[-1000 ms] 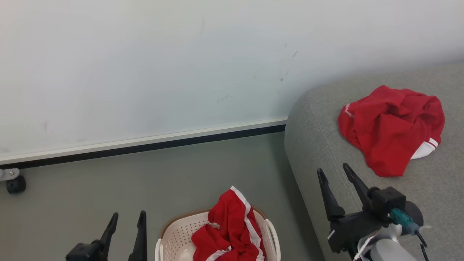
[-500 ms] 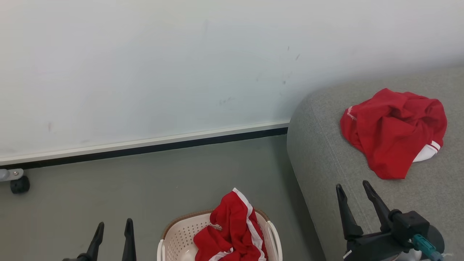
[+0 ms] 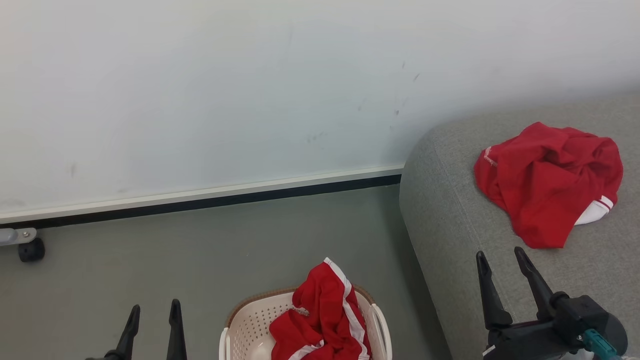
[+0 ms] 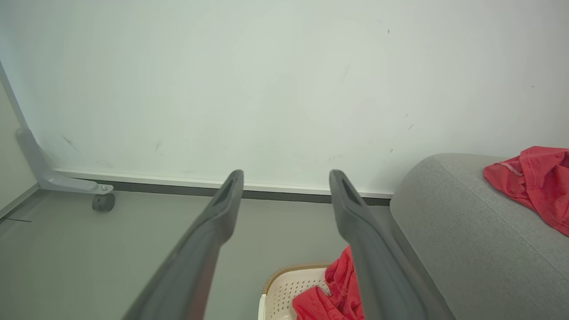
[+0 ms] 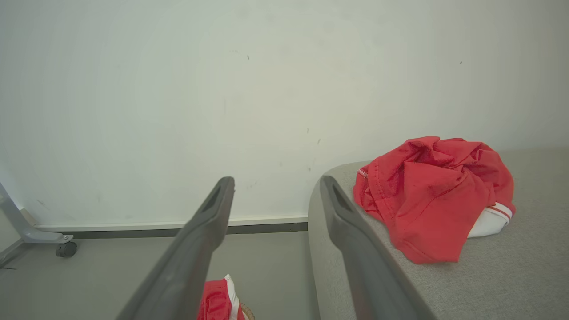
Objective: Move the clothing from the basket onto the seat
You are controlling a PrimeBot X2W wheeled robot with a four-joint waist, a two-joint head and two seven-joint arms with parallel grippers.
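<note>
drawn back since a second ago, the right pincer [image 3: 500,252] is now seen at the lower right of the head view, above the near part of the sofa [image 3: 450,200]. the left pincer [image 3: 155,305] has likewise been drawn toward the bottom edge of that view. both pincers are spread wide, and nothing is gripped between the fingers of either.

the left pincer is held over the grey floor [image 3: 200,240], to the left of the basket [image 3: 247,325]. the basket is set on the floor near the sofa's rounded end. one garment [image 3: 325,315] is heaped inside the basket, with a white-striped fold raised above the brown rim.

the other garment [image 3: 545,185] is laid crumpled on the sofa, beyond the right pincer and apart from it, with white trim shown at its lower right edge. a pale wall [image 3: 200,100] with a dark skirting line is seen behind, and a black caster [image 3: 31,249] is seen at its foot on the far left.
</note>
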